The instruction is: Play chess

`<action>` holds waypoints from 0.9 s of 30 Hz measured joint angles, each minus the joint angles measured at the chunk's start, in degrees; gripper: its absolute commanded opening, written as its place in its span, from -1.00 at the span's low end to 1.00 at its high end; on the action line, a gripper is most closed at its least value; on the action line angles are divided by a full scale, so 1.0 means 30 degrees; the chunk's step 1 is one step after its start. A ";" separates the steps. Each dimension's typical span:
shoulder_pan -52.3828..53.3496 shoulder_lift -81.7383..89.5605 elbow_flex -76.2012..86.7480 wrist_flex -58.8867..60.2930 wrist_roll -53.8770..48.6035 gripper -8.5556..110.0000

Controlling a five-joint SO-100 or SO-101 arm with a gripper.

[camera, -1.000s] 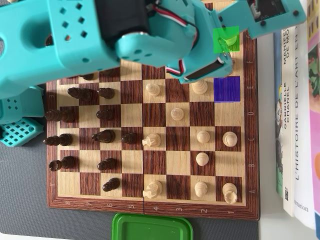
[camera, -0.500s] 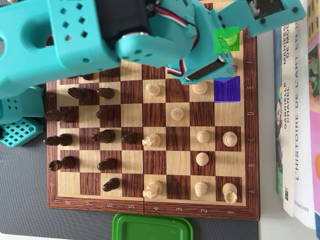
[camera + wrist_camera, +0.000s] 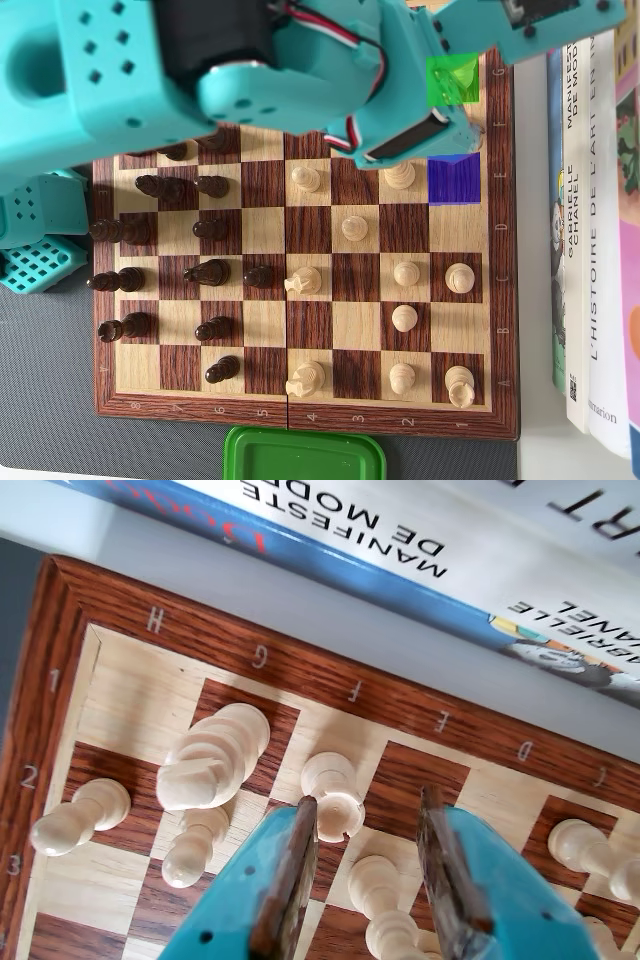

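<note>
— Where's the hand [image 3: 368,825] rn?

— Low over the chessboard [image 3: 505,250], near the edge w/ the file letters. In the wrist view its two fingers [image 3: 296,865] stand apart, nothing pinched btw them. Open, basically.

— Close to any piece?

— Yep. A light rook [image 3: 334,795] sits just in front of one fingertip, touching it or nearly, can't tell which. A 2nd light piece [image 3: 374,880] stands in the gap btw the fingers, lower down, not gripped.

— And the rest?

— A tall light piece [image 3: 212,757] and a light pawn [image 3: 77,815] stand off to the left in the wrist view. From overhead the teal arm [image 3: 180,70] covers the board's top part. Dark pieces, e.g. a dark pawn [image 3: 222,369], crowd the left side; light ones the right.

— Those coloured patches?

— A green square [image 3: 452,78] and a blue square [image 3: 454,180] on the board's right columns, overhead view. Arm partly overlaps the green one.

— Off the board?

— Books [image 3: 590,230] lie along the right edge on the table, a green lid [image 3: 305,455] below the board.
</note>
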 measured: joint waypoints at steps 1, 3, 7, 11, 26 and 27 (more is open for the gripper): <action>0.0000 0.0469 0.0293 0.0000 0.0000 -0.59; 0.0000 0.1406 0.0967 0.0000 0.0000 -0.59; 0.0000 0.3428 0.2725 0.0000 0.0000 -0.59; 0.0029 0.5391 0.4336 0.0000 0.0059 -0.59; 0.2666 1.2305 0.9551 0.0000 0.0410 -0.59; 0.2871 1.2832 0.9902 0.0000 0.0410 -0.59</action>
